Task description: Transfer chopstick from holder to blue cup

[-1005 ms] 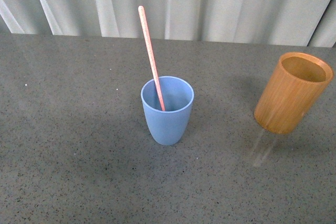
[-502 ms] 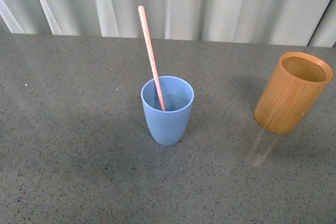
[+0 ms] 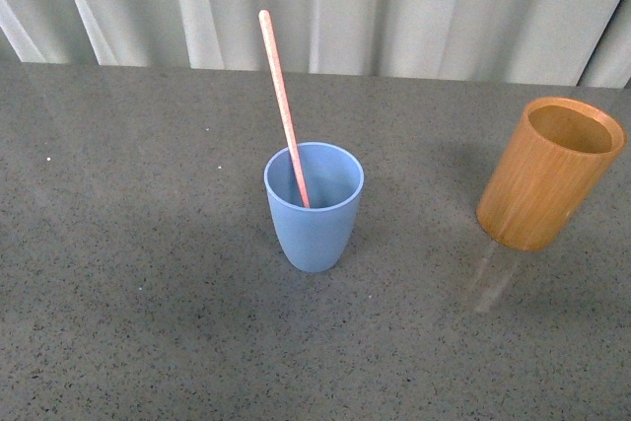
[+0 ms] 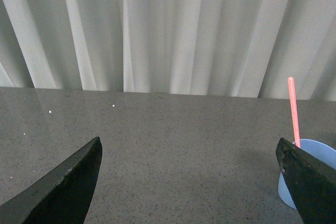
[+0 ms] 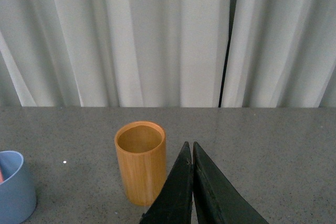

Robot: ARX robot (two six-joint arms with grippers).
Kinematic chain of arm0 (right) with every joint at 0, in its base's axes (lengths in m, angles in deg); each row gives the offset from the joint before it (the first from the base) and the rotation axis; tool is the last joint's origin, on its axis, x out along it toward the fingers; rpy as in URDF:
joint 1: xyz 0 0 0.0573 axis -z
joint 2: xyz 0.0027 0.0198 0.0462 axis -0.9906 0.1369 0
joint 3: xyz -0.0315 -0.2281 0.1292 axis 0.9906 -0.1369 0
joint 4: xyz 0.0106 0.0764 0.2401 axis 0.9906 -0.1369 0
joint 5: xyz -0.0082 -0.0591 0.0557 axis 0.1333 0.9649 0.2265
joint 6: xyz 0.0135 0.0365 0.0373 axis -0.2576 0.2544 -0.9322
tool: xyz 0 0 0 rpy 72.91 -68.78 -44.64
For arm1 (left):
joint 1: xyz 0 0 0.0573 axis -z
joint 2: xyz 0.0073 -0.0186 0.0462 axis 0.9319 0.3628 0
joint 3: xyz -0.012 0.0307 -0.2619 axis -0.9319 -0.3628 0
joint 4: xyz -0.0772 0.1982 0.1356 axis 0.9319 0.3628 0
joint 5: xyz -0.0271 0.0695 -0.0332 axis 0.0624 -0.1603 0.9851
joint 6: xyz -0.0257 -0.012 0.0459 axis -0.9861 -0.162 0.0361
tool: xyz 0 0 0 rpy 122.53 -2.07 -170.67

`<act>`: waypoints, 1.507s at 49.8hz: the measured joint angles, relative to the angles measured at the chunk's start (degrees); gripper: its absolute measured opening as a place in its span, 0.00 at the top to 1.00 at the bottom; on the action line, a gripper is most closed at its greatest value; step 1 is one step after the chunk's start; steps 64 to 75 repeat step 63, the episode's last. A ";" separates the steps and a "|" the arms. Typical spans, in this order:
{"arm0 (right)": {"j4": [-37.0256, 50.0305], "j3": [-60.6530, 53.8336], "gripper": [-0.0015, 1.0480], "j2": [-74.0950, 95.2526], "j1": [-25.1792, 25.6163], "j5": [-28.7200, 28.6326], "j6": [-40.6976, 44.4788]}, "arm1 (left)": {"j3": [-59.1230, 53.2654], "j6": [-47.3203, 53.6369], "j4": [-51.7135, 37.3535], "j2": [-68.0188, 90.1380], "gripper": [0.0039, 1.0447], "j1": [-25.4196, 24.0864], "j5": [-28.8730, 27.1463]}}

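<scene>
In the front view, the blue cup (image 3: 315,207) stands upright near the middle of the grey speckled table (image 3: 128,273). The chopstick (image 3: 284,105) is inside it: its lower end rests in the cup and its upper end leans toward 11 o'clock, far above the rim. The holder (image 3: 548,175) stands at 3 o'clock from the cup, well apart from it, and its mouth shows nothing inside. Behind the table, at 12 o'clock, hangs a pale pleated curtain (image 3: 414,7). No arm appears in this view.

In the left wrist view, the left gripper (image 4: 189,182) is wide open. Its two dark fingers (image 4: 63,187) stand far from each other at the lower corners of the picture, and between them there is only bare table (image 4: 184,145). It holds nothing. The blue cup (image 4: 310,171) is partly seen just behind one finger, and the chopstick (image 4: 293,109) rises out of it, nearly upright against the curtain (image 4: 157,30).

In the right wrist view, the right gripper (image 5: 190,153) is closed. Its two dark fingers (image 5: 176,192) meet along their length with only a thin line between them, and nothing is held there. The holder (image 5: 140,162) stands upright on the table (image 5: 273,150) just beside the fingertips, with no visible contact, and its inside looks empty. A part of the blue cup (image 5: 14,184) shows at the edge of the picture, well apart from the holder. The curtain (image 5: 131,35) fills the background.
</scene>
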 joint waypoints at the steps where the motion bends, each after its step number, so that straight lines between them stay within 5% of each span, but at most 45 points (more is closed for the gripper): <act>1: -0.02 0.00 0.99 0.00 0.00 0.00 0.00 | 0.00 0.00 0.00 0.02 0.06 0.00 0.00; 3: -0.02 0.00 0.99 0.00 0.00 0.00 0.00 | 0.00 0.00 0.00 0.02 0.06 0.00 0.00; 15: -0.04 0.00 0.51 0.00 0.00 0.00 0.00 | 0.00 0.00 0.00 0.00 0.06 0.00 0.00; 30: -0.04 0.00 0.09 0.00 0.00 0.00 -0.02 | 0.00 0.00 0.00 0.00 0.06 0.00 0.00; 75: -0.04 0.00 0.10 0.00 0.00 0.00 -0.37 | 0.00 0.00 0.00 0.00 0.06 0.00 0.00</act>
